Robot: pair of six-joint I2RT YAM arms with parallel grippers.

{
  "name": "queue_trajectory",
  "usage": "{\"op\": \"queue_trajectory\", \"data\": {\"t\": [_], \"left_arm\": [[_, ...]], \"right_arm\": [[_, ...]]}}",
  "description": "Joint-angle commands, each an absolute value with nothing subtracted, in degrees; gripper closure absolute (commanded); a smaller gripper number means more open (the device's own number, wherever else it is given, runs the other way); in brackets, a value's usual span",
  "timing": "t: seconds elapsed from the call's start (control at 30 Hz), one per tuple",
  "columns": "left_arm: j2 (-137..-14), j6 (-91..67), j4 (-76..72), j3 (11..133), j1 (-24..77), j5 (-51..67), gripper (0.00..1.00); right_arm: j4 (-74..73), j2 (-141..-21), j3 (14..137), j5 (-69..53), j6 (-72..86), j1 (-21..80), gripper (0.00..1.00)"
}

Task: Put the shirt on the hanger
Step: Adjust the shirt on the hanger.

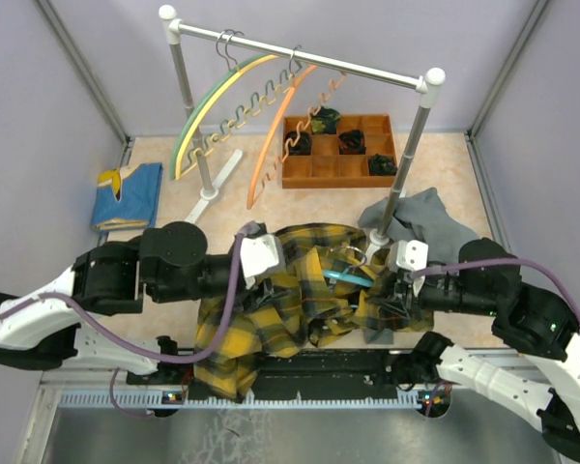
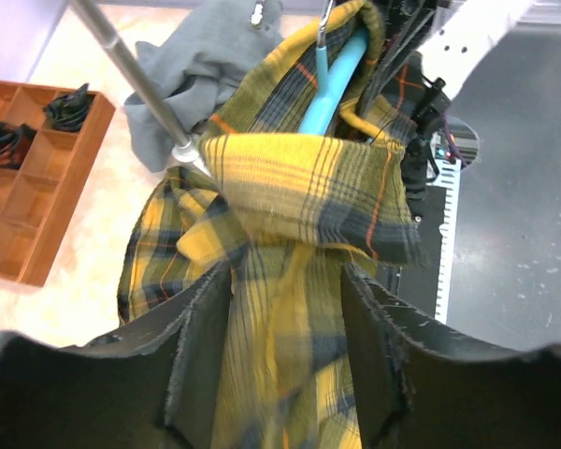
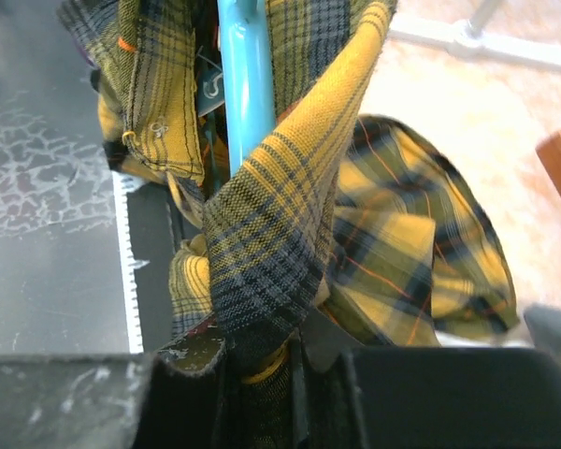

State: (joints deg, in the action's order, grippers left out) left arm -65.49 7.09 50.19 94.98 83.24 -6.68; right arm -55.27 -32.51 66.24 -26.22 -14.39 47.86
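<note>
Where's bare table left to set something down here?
Bare table between tray and shirt, and right of the tray behind the grey garment. Crowded at the near edge, where right hand holds the shirt.

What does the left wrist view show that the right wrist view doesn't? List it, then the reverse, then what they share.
Left wrist only: the grey garment, the metal pole. Right wrist only: a small label inside the shirt. Both: the wooden tray, and the shirt bunched around the blue hanger, with plaid cloth between each camera's own fingers.
</note>
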Motion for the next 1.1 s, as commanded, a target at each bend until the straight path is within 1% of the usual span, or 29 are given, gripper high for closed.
{"op": "queue_trajectory", "data": {"t": [0.0,0.1,0.2,0.23,0.27,0.33,0.43,0.5,0.6,0.73,0.83,1.07], "left_arm": [[-61.1,4.5,45.8,92.0,83.6,-13.1,0.41],[-59.3,2.5,44.9,90.2,83.7,-19.2,0.36],[-58.4,-0.4,44.8,89.1,83.6,-25.2,0.33],[-58.2,-1.2,44.8,88.8,83.7,-26.9,0.29],[-58.1,-2.0,44.8,88.7,83.7,-28.6,0.19],[-58.1,-4.0,43.1,88.6,83.7,-32.8,0.16],[-57.8,-7.2,37.8,86.4,83.7,-39.1,0.13],[-58.0,-8.6,30.9,82.8,83.6,-40.3,0.12],[-61.7,-10.3,24.0,80.1,83.7,-43.4,0.11],[-70.3,-12.0,18.9,82.1,83.7,-48.4,0.1],[-74.1,-11.1,14.8,82.5,83.7,-52.3,0.1],[-81.1,-7.0,10.9,86.5,83.6,-56.4,0.14]], "right_arm": [[-62.0,-34.4,71.7,-11.8,-7.5,47.2,1.0],[-63.7,-35.0,72.6,-6.6,-3.7,47.2,1.0],[-63.6,-35.3,73.3,-1.4,-0.2,47.2,1.0],[-63.7,-35.8,73.6,0.8,0.6,47.2,1.0],[-63.8,-36.7,74.0,3.4,1.6,47.2,1.0],[-64.7,-38.7,75.3,7.7,3.0,47.2,1.0],[-64.0,-41.3,76.7,9.4,5.3,47.2,1.0],[-61.6,-41.7,75.8,9.8,7.0,47.2,1.0],[-57.0,-41.3,73.0,9.2,9.3,47.3,1.0],[-52.8,-40.9,70.8,8.2,12.3,47.2,1.0],[-51.1,-40.8,70.5,7.3,13.2,47.2,1.0],[-50.2,-40.2,70.6,5.8,13.4,47.2,1.0]]}}
